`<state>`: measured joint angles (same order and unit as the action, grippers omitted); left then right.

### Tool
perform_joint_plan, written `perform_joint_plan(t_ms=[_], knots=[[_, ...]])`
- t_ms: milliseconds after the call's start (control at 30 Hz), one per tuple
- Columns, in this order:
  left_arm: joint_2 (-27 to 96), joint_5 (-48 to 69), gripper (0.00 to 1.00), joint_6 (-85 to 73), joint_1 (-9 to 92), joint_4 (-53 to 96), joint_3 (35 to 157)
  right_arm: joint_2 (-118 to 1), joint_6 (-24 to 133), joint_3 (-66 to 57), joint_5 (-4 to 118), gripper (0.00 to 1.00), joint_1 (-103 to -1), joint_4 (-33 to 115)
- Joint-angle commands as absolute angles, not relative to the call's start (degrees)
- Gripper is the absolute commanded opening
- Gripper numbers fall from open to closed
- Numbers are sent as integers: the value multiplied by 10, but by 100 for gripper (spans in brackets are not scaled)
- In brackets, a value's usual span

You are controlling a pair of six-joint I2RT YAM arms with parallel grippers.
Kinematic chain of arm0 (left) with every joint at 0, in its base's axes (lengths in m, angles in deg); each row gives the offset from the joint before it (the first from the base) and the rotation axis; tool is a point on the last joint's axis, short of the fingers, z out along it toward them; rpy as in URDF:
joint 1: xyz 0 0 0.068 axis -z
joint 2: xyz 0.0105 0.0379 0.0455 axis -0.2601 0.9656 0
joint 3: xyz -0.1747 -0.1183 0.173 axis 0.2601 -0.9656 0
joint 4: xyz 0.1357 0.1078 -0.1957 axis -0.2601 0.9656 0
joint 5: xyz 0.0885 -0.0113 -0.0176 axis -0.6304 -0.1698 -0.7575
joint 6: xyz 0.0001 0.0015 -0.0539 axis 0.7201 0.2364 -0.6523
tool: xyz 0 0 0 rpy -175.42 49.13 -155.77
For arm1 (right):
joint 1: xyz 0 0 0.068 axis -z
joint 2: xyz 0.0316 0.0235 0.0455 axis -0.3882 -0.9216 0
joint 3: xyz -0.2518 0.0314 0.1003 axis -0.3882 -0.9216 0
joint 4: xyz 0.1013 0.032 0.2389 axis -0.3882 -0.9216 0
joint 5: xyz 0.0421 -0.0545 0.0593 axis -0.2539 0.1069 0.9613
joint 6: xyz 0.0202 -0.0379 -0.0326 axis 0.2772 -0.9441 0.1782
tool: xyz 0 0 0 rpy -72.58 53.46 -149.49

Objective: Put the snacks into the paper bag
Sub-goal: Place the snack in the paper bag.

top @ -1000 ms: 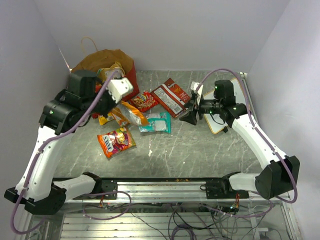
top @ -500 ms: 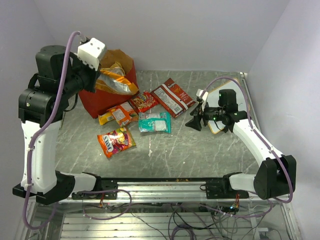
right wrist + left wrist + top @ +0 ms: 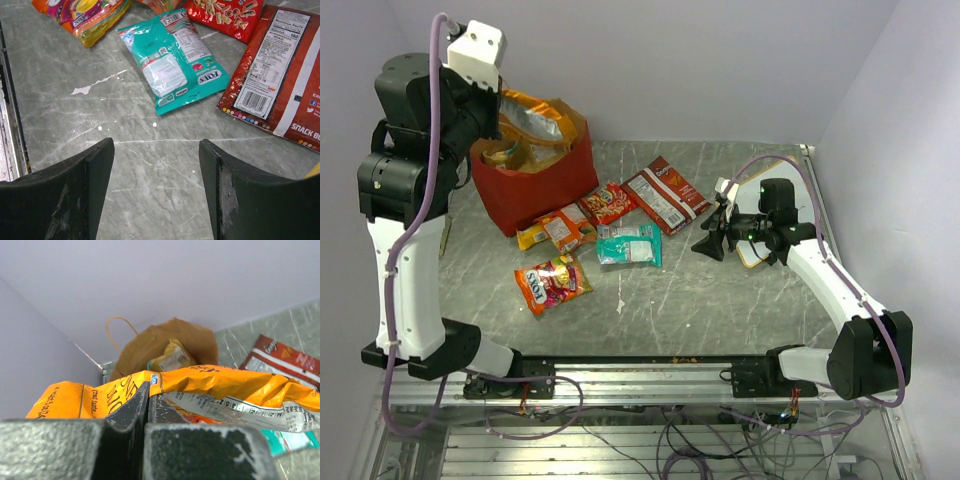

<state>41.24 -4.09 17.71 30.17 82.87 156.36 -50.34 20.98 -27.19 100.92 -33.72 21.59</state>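
My left gripper (image 3: 498, 108) is raised high at the back left, shut on the edge of the big orange chips bag (image 3: 532, 114) (image 3: 225, 382), which hangs over the mouth of the red paper bag (image 3: 542, 192). In the left wrist view the paper bag's brown inside (image 3: 150, 342) holds a gold packet (image 3: 172, 356). On the table lie a red packet (image 3: 610, 202), a brown-red packet (image 3: 663, 195), a teal packet (image 3: 630, 245) (image 3: 172, 57), an orange-yellow one (image 3: 555, 230) and a multicolour one (image 3: 552, 283). My right gripper (image 3: 710, 240) (image 3: 156, 150) hovers open, right of the teal packet, nothing between its fingers.
A white board with an orange edge (image 3: 760, 255) lies under my right arm at the right. Walls close the table at the back and both sides. A metal rail (image 3: 640, 375) runs along the near edge.
My left arm has risen higher with the orange chips bag and carried it over the paper bag's mouth. The right gripper has drawn back slightly to the right.
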Motion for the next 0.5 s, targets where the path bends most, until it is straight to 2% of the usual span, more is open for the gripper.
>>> perform_joint_plan(t_ms=[0, 467], knots=[[432, -80, 7, 168, 288, 744, 1608, -489, 205, -279, 1020, 69, -332, 227], [523, -92, 7, 173, 250, 652, 1598, -486, 204, -288, 1022, 68, -329, 228]])
